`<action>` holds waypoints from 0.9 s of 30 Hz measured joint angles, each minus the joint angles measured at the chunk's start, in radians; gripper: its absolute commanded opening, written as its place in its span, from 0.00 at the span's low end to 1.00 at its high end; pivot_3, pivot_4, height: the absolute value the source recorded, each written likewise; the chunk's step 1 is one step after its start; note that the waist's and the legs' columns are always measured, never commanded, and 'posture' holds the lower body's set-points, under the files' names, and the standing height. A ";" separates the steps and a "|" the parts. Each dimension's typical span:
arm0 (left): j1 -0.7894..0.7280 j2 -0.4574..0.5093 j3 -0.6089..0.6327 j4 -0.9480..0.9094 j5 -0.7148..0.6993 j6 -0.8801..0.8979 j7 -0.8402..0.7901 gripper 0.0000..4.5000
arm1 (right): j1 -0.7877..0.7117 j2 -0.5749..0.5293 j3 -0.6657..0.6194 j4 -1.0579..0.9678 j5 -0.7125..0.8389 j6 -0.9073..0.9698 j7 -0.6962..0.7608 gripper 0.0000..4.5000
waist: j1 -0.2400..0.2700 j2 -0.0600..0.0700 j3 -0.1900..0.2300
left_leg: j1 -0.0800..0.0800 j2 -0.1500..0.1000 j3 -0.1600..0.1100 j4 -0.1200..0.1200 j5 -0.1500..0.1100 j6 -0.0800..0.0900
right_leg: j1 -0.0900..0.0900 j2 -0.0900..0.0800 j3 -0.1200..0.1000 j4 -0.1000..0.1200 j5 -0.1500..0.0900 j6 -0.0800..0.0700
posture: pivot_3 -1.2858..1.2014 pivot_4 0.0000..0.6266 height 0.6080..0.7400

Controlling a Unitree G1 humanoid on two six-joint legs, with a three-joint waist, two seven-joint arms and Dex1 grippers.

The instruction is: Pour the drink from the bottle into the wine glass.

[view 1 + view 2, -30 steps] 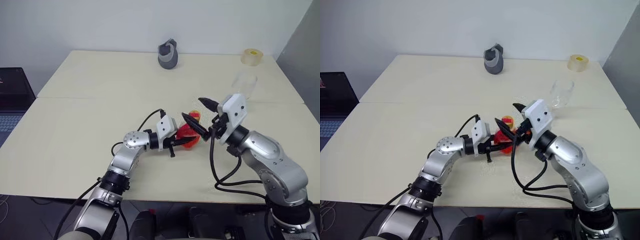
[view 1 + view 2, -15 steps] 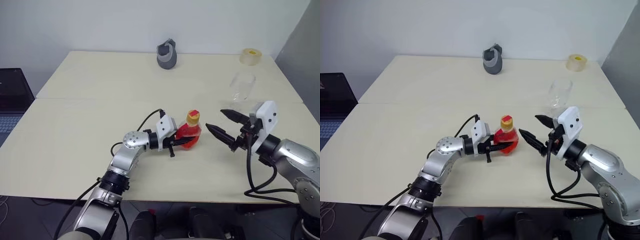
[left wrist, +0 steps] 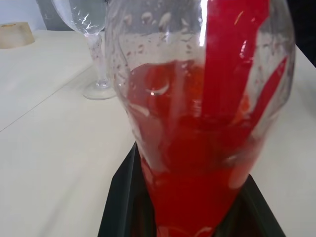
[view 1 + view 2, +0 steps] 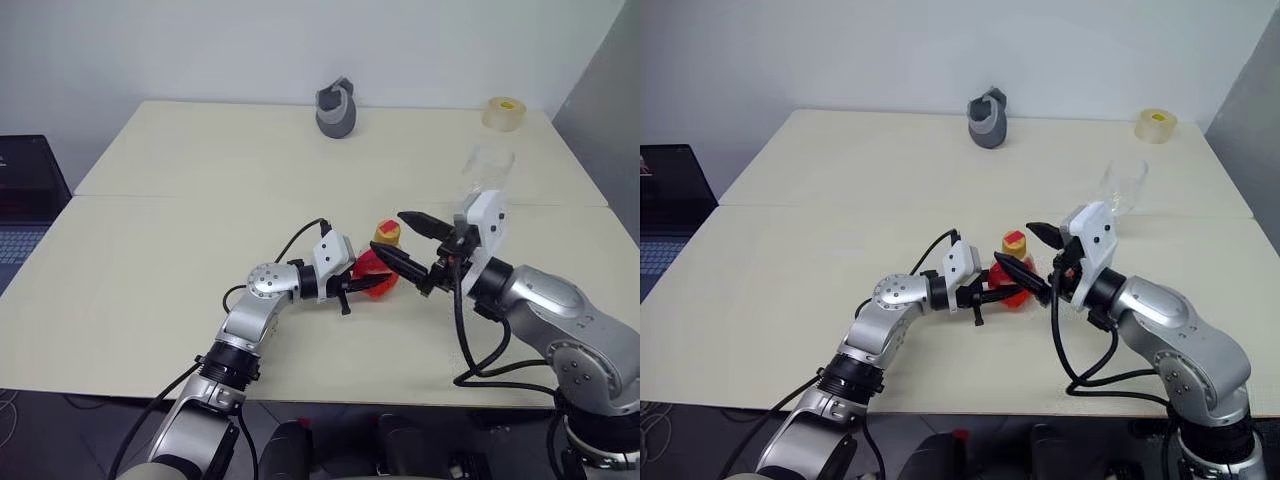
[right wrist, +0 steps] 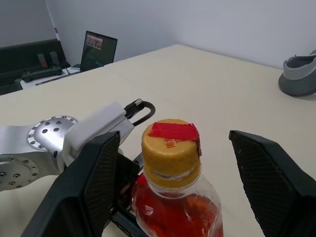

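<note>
The left claw (image 4: 362,283) is clamped on the lower body of the small clear plastic bottle (image 4: 378,268), which stands upright on the pale beige bench (image 4: 180,250) near its middle, the yellowish cap (image 5: 171,146) with its strip of red tape on top. The right claw (image 5: 185,190) has its two black fingers spread wide, one on each side of the cap and clear of it, so it holds nothing. Inside the bottle the bright red translucent drink (image 3: 197,163) fills the lower part, with droplets on the wall above. Beyond the right arm, well apart from the bottle, the clear stemmed wine glass (image 4: 1124,186) stands upright on its round foot and looks empty. Judged from this, the task is at an early stage: the bottle is secured, but the cap looks not yet removed, and opening, carrying the bottle to the glass and tipping it all remain.
</note>
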 measured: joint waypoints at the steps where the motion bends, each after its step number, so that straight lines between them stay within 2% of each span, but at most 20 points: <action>1: 0.000 0.000 0.000 0.000 0.000 0.000 0.000 0.17 | -0.003 0.005 0.000 0.003 0.000 -0.001 -0.002 0.83 | 0.000 0.000 0.000 | 0.000 0.000 0.000 0.000 0.000 0.000 | 0.000 0.000 0.000 0.000 0.000 0.000 | 0.52 0.24 1.00; 2: 0.000 0.000 0.000 0.000 0.000 0.000 0.000 0.17 | -0.006 0.007 0.000 0.004 -0.001 -0.002 -0.002 0.83 | 0.000 0.000 0.000 | 0.000 0.000 0.000 0.000 0.000 0.000 | 0.000 0.000 0.000 0.000 0.000 0.000 | 0.52 0.24 1.00; 5: 0.000 0.000 0.000 0.000 0.000 0.000 0.000 0.17 | -0.013 0.013 0.000 0.004 -0.001 -0.005 -0.003 0.71 | -0.001 0.000 0.000 | 0.000 0.001 0.000 0.000 0.000 0.000 | 0.000 0.000 0.000 0.000 0.000 0.000 | 0.52 0.24 1.00; 11: 0.000 0.000 0.000 0.000 0.000 0.000 0.001 0.17 | -0.020 0.013 0.015 0.004 -0.018 -0.018 0.010 0.27 | -0.001 0.000 0.000 | 0.000 0.001 0.000 0.000 0.000 0.000 | 0.000 0.000 0.000 0.000 0.000 0.000 | 0.52 0.24 1.00; 19: 0.000 0.000 0.002 0.000 -0.003 -0.001 0.001 0.17 | -0.022 0.009 0.023 0.013 -0.038 -0.045 0.036 0.27 | -0.001 0.000 0.000 | 0.000 0.001 0.000 0.000 0.000 0.000 | 0.000 0.000 0.000 0.000 0.000 0.000 | 0.52 0.24 1.00; 23: 0.000 -0.001 0.005 -0.004 -0.010 0.001 -0.001 0.17 | -0.012 0.089 -0.073 0.043 0.099 -0.044 0.032 0.27 | -0.001 0.000 0.000 | 0.000 0.001 0.000 0.000 0.000 0.000 | 0.000 0.000 0.000 0.000 0.000 0.000 | 0.52 0.24 1.00; 27: 0.001 -0.001 0.006 -0.014 -0.021 0.009 -0.003 0.17 | -0.002 0.096 -0.142 0.057 0.195 -0.038 0.021 0.27 | -0.001 0.000 0.000 | 0.000 0.001 0.000 0.000 0.000 0.000 | 0.000 0.000 0.000 0.000 0.000 0.000 | 0.52 0.24 1.00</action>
